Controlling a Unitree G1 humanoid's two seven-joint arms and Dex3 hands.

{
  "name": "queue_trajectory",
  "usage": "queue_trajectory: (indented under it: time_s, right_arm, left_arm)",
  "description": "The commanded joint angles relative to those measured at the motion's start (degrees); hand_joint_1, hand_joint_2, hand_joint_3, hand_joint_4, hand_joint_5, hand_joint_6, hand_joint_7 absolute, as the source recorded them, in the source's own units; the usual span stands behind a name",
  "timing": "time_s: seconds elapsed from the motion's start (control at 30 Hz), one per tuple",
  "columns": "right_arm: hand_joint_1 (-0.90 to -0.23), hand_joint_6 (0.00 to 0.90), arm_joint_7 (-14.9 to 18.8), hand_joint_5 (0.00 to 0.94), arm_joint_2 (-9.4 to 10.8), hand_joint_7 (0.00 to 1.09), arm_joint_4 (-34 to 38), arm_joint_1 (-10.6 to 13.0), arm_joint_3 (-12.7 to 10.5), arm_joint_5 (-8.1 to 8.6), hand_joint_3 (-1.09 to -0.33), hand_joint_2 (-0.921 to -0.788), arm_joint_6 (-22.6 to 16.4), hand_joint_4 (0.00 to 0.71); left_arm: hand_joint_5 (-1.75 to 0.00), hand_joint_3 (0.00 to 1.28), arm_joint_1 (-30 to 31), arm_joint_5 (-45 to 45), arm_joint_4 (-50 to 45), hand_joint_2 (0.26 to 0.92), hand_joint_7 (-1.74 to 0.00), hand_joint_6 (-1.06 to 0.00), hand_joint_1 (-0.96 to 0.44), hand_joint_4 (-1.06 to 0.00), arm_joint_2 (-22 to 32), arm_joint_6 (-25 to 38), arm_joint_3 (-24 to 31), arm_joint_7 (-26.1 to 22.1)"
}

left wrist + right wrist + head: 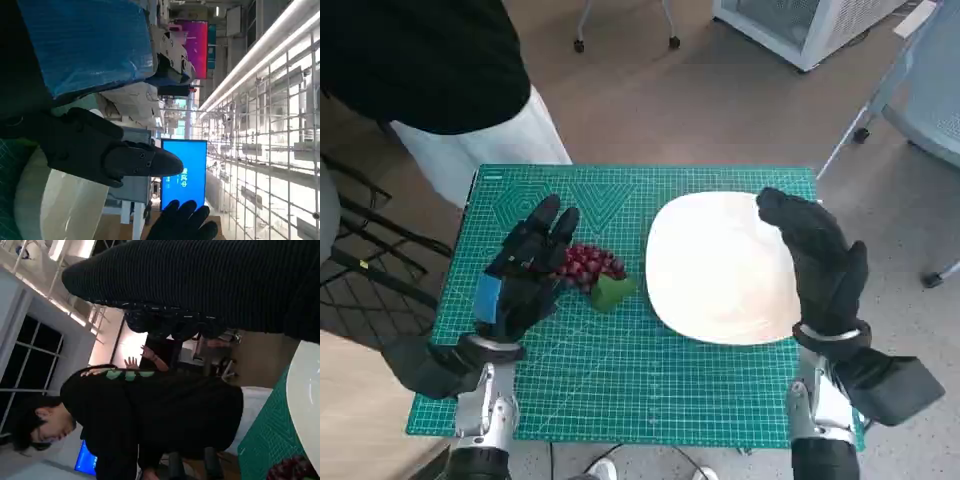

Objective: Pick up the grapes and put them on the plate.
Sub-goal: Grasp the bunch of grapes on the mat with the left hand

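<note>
Noting white plate (pixel 720 290) on green mat (pixel 620 370), nothing on it. Grapes (pixel 588 264) lie on mat beside plate. Our left hand (pixel 525 270) over grapes, fingers spread. Our right hand (pixel 818 255) over plate edge, holding nothing.

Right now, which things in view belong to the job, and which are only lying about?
For the job: grapes, plate, left hand beside the grapes, right hand over the plate's edge.

Lying about: green mat, person, chair wheels, blue screen.
</note>
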Motion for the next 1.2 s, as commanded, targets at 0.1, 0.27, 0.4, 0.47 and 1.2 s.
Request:
queue_trajectory:
  time_s: [0.1,0.27,0.4,0.47,1.2]
  right_arm:
    - [-0.655,0.053,-0.2,0.001,-0.1,0.41,0.7,0.3,-0.2,-0.28,-0.749,-0.921,0.1,0.449]
    - [-0.656,0.051,-0.1,0.001,-0.2,0.42,1.0,0.0,-0.3,-0.34,-0.749,-0.921,0.1,0.449]
    - [-0.657,0.05,0.0,0.001,-0.2,0.42,1.1,-0.1,-0.2,-0.42,-0.749,-0.921,0.0,0.449]
    - [-0.657,0.049,0.0,0.001,-0.2,0.42,1.1,-0.1,-0.2,-0.48,-0.749,-0.921,0.0,0.449]
    - [-0.657,0.036,0.6,0.0,-0.4,0.44,2.7,-0.6,0.3,-0.75,-0.753,-0.921,-0.8,0.446]
  left_arm:
    - [0.0,0.24,-1.1,0.9,0.7,0.921,0.0,-0.43,-0.5,-0.3,0.4,-1.0,-0.2,-0.4]
    - [0.0,0.25,-1.4,0.7,0.9,0.921,0.0,-0.43,-0.51,-0.3,0.3,-0.8,-0.3,-0.3]
    - [0.0,0.25,-1.4,0.6,0.8,0.921,0.0,-0.43,-0.51,-0.3,0.1,-0.5,-0.4,-0.3]
    - [0.0,0.25,-1.5,0.5,0.7,0.921,0.0,-0.43,-0.51,-0.3,0.0,-0.4,-0.5,-0.4]
    - [0.0,0.25,-2.0,0.6,1.0,0.921,0.0,-0.42,-0.52,-0.3,-0.9,-0.9,-0.9,-0.3]
